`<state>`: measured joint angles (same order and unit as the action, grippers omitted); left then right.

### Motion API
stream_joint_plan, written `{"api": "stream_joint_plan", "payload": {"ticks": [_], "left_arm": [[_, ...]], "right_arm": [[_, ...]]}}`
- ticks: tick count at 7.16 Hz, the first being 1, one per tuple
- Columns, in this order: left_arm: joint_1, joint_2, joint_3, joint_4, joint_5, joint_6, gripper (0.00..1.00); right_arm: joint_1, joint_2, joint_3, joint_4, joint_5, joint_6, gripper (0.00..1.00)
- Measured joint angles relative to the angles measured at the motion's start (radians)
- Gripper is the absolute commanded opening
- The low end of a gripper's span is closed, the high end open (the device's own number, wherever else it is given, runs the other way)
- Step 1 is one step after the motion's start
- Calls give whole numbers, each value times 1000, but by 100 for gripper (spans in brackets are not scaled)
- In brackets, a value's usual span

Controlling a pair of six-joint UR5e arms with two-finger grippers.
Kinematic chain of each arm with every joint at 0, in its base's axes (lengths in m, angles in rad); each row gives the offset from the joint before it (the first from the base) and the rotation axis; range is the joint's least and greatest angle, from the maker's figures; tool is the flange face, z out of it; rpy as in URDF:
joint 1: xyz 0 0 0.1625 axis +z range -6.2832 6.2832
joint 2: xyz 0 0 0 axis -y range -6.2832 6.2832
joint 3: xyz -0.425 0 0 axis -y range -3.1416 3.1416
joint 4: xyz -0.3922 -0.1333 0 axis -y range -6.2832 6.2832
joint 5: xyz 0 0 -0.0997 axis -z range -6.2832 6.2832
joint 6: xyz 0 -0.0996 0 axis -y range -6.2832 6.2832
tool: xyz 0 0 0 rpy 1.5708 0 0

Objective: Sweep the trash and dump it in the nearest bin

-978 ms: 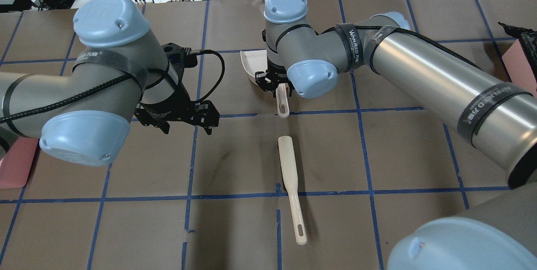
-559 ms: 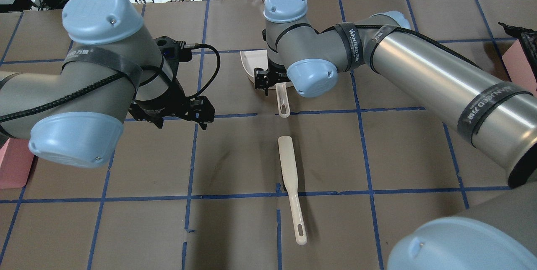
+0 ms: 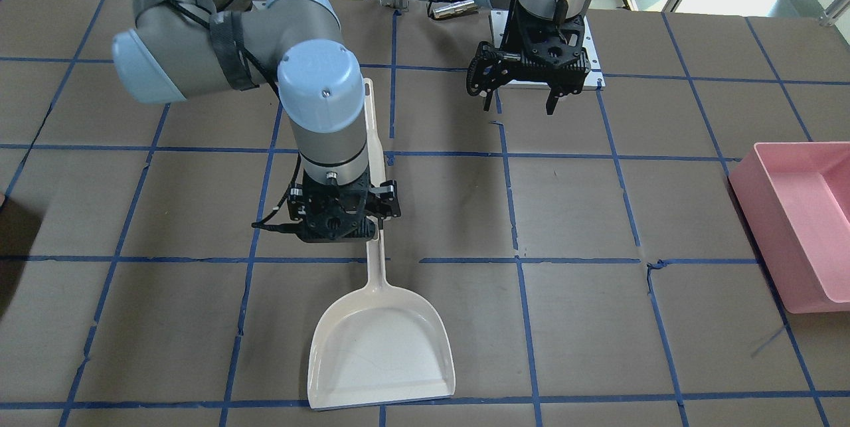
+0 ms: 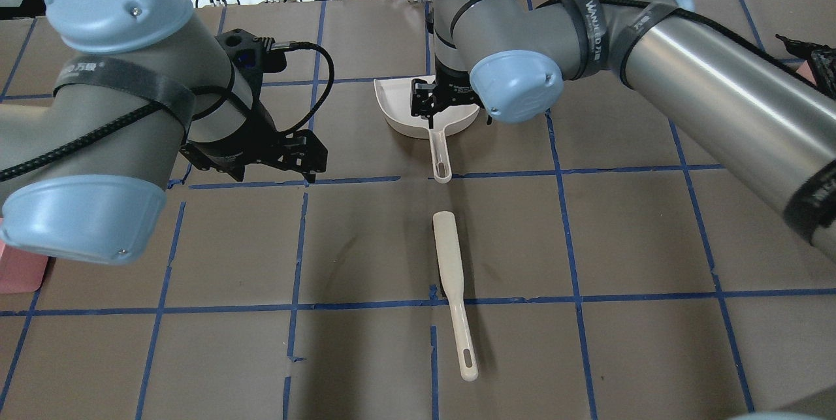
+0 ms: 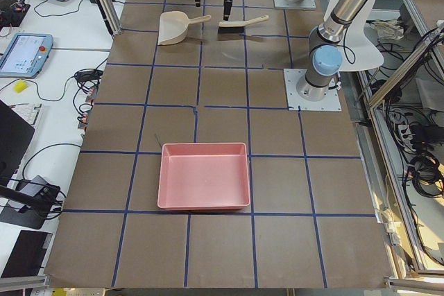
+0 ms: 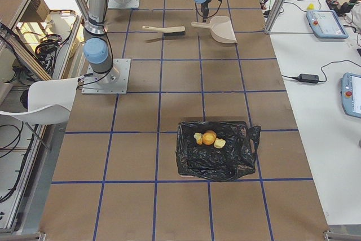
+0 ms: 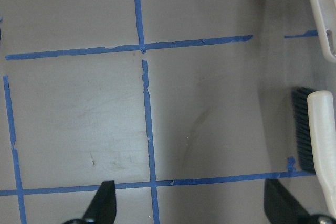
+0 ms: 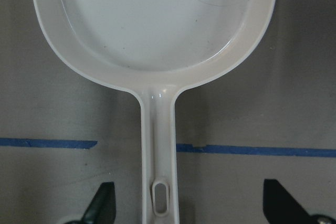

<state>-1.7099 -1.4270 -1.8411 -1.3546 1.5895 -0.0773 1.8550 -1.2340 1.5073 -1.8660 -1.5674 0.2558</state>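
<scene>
**Item 1.** Trash: three small food scraps, a tan oval lump and two pale-yellow apple pieces. They lie huddled in the black plastic-bag-lined bin toward the right end of the brown, blue-taped tabletop. Dumping looks done.

**Item 2.** White plastic dustpan: flat at mid-tabletop and bare, mouth toward the operators' edge, handle toward the robot's edge. This probably keeps the handle reachable from above.

**Item 3.** Cream long-handled brush: lies in line behind that handle, untouched.

**Item 4.** Right pincer: jaws spread wide, hovering above the dustpan handle without contact.

**Item 5.** Left pincer: jaws apart, holding nothing, high above the tabletop.

**Item 6.** Pink rectangular plastic bin: toward the left end.

The trash sits well apart from both pincers.
</scene>
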Motion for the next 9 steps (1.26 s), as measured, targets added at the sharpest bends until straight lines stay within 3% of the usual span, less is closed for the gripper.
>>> {"api": "stream_joint_plan", "payload": {"ticks": [4, 6, 9], "left_arm": [[18, 18, 3, 6, 1, 1, 100], [51, 25, 3, 6, 2, 1, 100], [71, 38, 2, 4, 3, 2, 100]], "right_arm": [[-153, -238, 1, 227, 1, -96, 100], [-230, -317, 11, 255, 1, -150, 100], [-255, -360, 41, 257, -1, -158, 100]]}}
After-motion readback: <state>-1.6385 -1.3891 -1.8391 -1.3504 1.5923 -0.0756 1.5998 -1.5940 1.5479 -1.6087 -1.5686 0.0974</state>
